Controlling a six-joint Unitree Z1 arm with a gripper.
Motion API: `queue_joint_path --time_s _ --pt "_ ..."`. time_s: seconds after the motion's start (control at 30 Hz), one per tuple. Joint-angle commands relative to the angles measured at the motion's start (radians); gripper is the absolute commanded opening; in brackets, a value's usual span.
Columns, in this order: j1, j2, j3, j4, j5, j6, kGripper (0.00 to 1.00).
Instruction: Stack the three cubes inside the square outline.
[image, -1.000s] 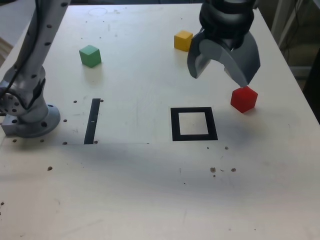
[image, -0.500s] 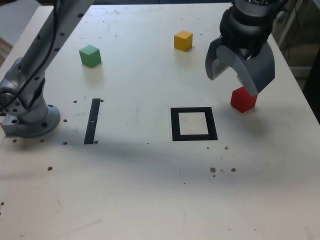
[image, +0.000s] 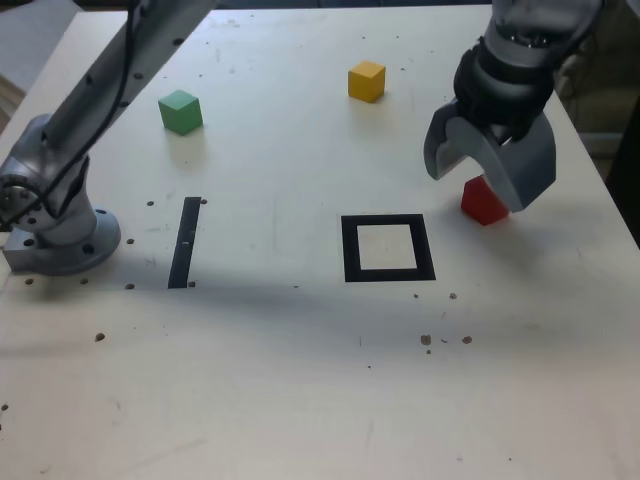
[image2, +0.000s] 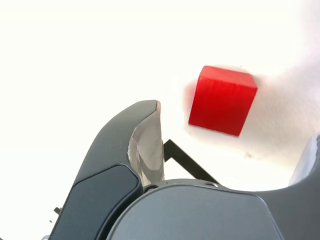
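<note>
Exterior view shows the tool (image: 487, 178) hanging with its jaws spread wide over the red cube (image: 483, 203), which sits on the tabletop (image: 300, 380) just to the exterior view's right of the square outline (image: 388, 248). Nothing is held. The near jaw hides the cube's upper part here, so whether either jaw touches the cube I cannot tell; the wrist view suggests not, with the red cube (image2: 222, 100) lying free between the dark jaw and the pale edge of the other one.

The yellow cube (image: 367, 80) and the green cube (image: 180, 111) stand well apart from each other at the far side of the tabletop, so none of the three is in the outline yet.

The main risk I see is a skewed grip. In the wrist view the cube sits turned at an angle to the jaws, so a closing jaw may meet a corner instead of a flat face. That could spin the cube, push it sideways, or squeeze it out of the tool.

A second risk is descent off centre. If one jaw comes down on top of the cube instead of beside it, the cube gets pressed into the tabletop or knocked away towards the edge on the exterior view's right.

A tilted hold would matter later too, since a bottom cube set down crooked or straddling the black border makes a poor base for the other two.

A thin black strip (image: 185, 241) lies far off to the exterior view's left and is not the target.
</note>
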Motion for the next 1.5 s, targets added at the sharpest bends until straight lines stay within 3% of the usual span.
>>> queue_joint_path --time_s 0.0,0.27,0.5,0.77,1.13,1.47 --pt "0.007 0.017 -0.003 -0.014 0.000 0.003 0.96" --pt "0.017 0.032 0.014 -0.088 0.006 0.011 0.89" --pt "0.019 0.034 0.041 -0.100 0.016 0.005 0.82" --pt "0.023 0.034 0.051 -0.097 0.043 -0.005 0.55" --pt "0.023 0.033 0.057 -0.090 0.032 -0.016 0.49" --pt "0.020 0.024 0.047 -0.092 0.028 -0.020 0.34"
